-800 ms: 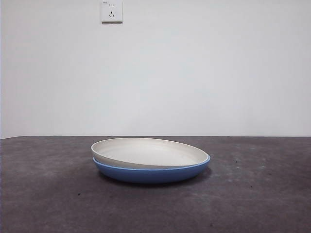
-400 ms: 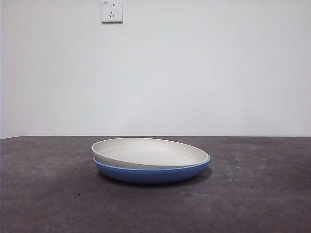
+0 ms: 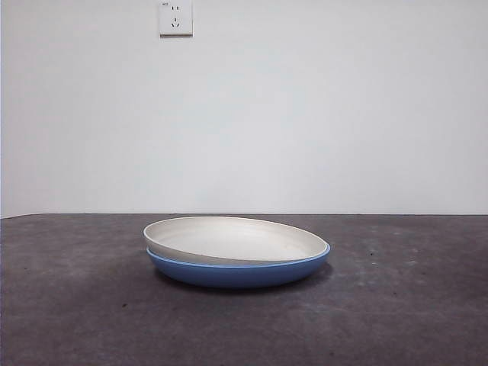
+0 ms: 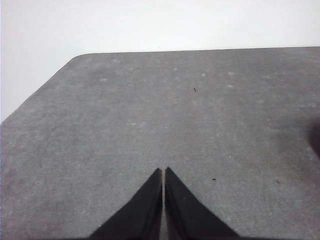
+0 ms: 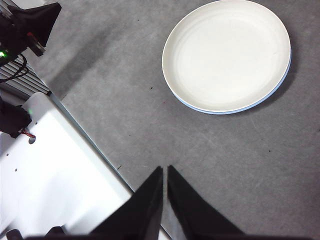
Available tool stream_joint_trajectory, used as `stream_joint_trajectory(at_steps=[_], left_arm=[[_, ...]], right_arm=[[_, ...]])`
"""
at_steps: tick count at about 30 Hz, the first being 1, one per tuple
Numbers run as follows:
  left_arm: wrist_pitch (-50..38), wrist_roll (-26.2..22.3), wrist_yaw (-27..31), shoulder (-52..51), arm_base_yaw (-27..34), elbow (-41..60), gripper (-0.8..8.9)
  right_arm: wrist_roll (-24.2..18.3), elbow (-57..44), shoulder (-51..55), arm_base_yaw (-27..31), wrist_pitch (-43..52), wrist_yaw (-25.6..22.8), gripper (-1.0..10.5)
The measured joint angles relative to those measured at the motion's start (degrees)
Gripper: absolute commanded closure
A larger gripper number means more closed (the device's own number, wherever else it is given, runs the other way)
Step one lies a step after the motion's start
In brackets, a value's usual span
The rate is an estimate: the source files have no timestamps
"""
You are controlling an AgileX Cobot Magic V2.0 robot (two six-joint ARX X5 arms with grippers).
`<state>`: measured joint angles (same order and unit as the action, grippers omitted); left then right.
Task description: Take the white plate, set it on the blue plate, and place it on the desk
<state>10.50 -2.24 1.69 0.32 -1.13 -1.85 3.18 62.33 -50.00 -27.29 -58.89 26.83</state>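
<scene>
The white plate (image 3: 232, 238) rests inside the blue plate (image 3: 240, 273), slightly tilted, its left rim raised a little above the blue rim. The stack stands on the desk (image 3: 76, 305) near the middle of the front view. From high above, the right wrist view shows the white plate (image 5: 227, 54) with only a thin blue plate (image 5: 286, 67) edge peeking out beneath. My right gripper (image 5: 164, 172) is shut, well away from the plates. My left gripper (image 4: 164, 172) is shut over bare desk (image 4: 150, 110), with no plate in its view.
A wall socket (image 3: 174, 17) sits high on the white wall behind the desk. In the right wrist view a white robot base (image 5: 50, 175) and dark hardware (image 5: 27, 27) border the desk's edge.
</scene>
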Motion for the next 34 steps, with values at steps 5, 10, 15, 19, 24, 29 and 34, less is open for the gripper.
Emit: stream_joint_trajectory(at_steps=[5, 10, 15, 19, 24, 29, 34], left_arm=[[0.0, 0.0, 0.0, 0.0, 0.0, 0.0, 8.05], [0.0, 0.0, 0.0, 0.0, 0.0, 0.0, 8.05], [0.0, 0.0, 0.0, 0.0, 0.0, 0.0, 8.05], [0.0, 0.0, 0.0, 0.0, 0.0, 0.0, 8.05], [0.0, 0.0, 0.0, 0.0, 0.0, 0.0, 8.05], [0.0, 0.0, 0.0, 0.0, 0.0, 0.0, 8.05], [0.0, 0.0, 0.0, 0.0, 0.0, 0.0, 8.05]], right_arm=[[0.0, 0.0, 0.0, 0.0, 0.0, 0.0, 9.4], [0.0, 0.0, 0.0, 0.0, 0.0, 0.0, 9.4], [0.0, 0.0, 0.0, 0.0, 0.0, 0.0, 9.4], [-2.8, 0.0, 1.1, 2.6, 0.4, 0.0, 9.4], [-4.9, -1.6, 6.6, 9.8, 11.4, 0.0, 9.4], [-6.1, -8.6, 14.7, 18.7, 24.4, -0.1, 9.4], [-6.5, -20.3, 23.1, 26.1, 37.0, -0.3, 9.4]])
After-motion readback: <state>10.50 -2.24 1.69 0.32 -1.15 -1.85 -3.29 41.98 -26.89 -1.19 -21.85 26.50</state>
